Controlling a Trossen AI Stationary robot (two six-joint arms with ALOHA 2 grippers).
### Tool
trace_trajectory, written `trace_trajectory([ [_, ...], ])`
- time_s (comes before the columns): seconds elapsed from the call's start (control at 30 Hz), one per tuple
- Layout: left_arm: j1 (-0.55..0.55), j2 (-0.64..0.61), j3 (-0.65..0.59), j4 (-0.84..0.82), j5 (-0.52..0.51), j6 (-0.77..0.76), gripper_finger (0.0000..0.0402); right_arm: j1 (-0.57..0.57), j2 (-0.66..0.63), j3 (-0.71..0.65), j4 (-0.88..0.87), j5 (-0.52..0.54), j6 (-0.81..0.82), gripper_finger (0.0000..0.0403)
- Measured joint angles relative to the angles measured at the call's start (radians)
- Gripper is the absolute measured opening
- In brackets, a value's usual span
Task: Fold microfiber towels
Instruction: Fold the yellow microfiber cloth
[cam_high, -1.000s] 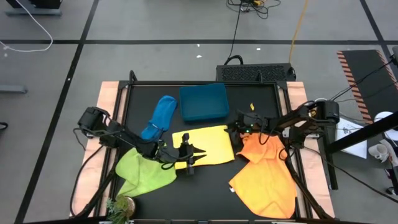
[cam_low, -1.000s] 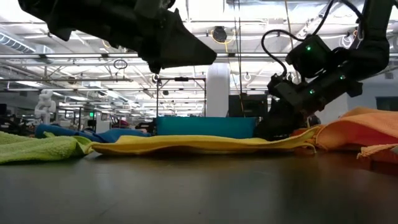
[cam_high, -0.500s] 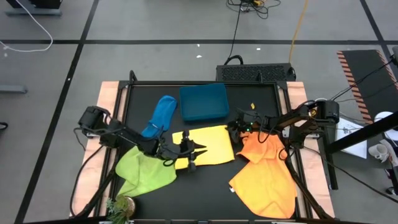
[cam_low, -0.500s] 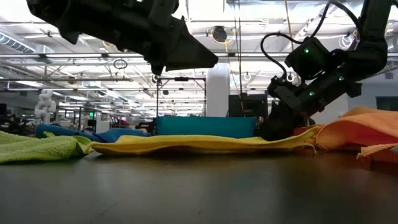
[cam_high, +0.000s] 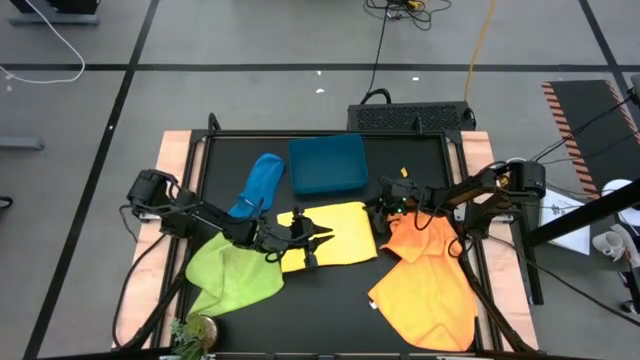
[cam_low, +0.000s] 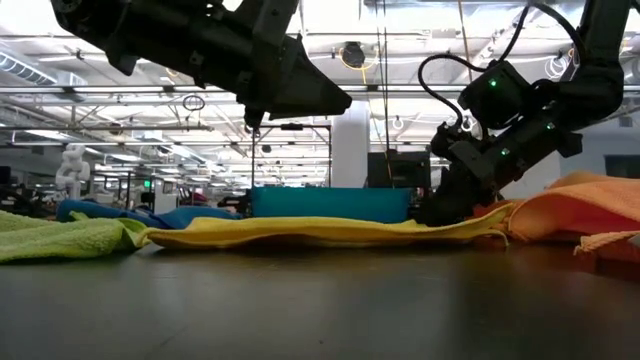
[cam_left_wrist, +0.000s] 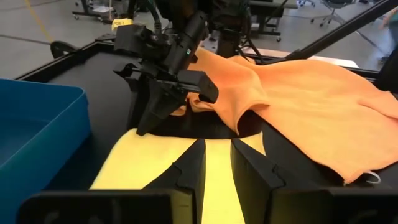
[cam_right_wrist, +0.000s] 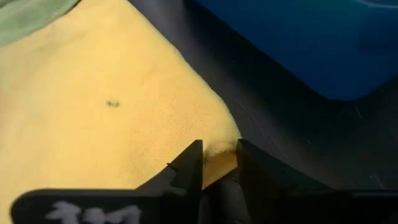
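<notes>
Yellow towel (cam_high: 325, 232) lies flat mid-table; its three-o'clock corner is now pinched by the right jaws, narrowed since before; left jaws are open.

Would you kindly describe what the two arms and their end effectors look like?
Both arms are dark, jointed, with black cables looping alongside. The left end effector has two flat, wedge-shaped black fingers. The right end effector has matching black fingers, its boxy wrist housing shows small green lights, and a white marking sits on its base.
</notes>
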Motion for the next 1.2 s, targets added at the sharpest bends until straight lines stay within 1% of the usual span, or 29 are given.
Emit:
trace_trajectory([
  [0.27,0.000,0.001,0.000,0.000,0.000,0.012,0.0076,-0.025,0.000,0.000,-0.001,0.000,0.033,0.0209],
  [0.33,0.000,0.013,0.000,0.015,0.000,0.013,0.0076,-0.026,0.000,0.000,-0.001,0.000,0.037,0.0223],
  [0.43,0.003,0.047,0.000,0.057,0.001,0.022,0.0076,-0.024,0.027,0.003,0.002,-0.004,0.031,0.0223],
  [0.57,0.007,0.103,0.001,0.109,0.002,0.022,0.0076,-0.021,0.090,0.016,0.028,-0.012,0.035,0.0197],
  [0.67,0.014,0.116,0.001,0.130,0.019,0.009,0.0076,-0.014,0.122,0.018,0.069,-0.010,0.024,0.0166],
  [0.8,0.013,0.116,0.001,0.130,0.044,0.003,0.0076,-0.001,0.116,0.017,0.095,-0.016,-0.012,0.0107],
  [0.9,0.013,0.116,0.001,0.130,0.045,0.008,0.0076,0.012,0.083,0.013,0.083,-0.053,-0.034,0.0053],
  [0.97,0.020,0.116,0.001,0.122,0.049,-0.007,0.0077,0.023,0.056,0.013,0.090,-0.052,-0.052,0.0018],
  [1.03,0.038,0.116,0.001,0.111,0.063,-0.032,0.0077,0.040,0.027,0.013,0.096,-0.045,-0.056,0.0007],
  [1.1,0.058,0.116,0.006,0.075,0.075,-0.042,0.0079,0.062,0.004,0.013,0.098,-0.043,-0.059,0.0010],
  [1.2,0.084,0.116,0.037,0.003,0.086,-0.040,0.0096,0.089,-0.029,0.014,0.108,-0.033,-0.069,0.0005],
])
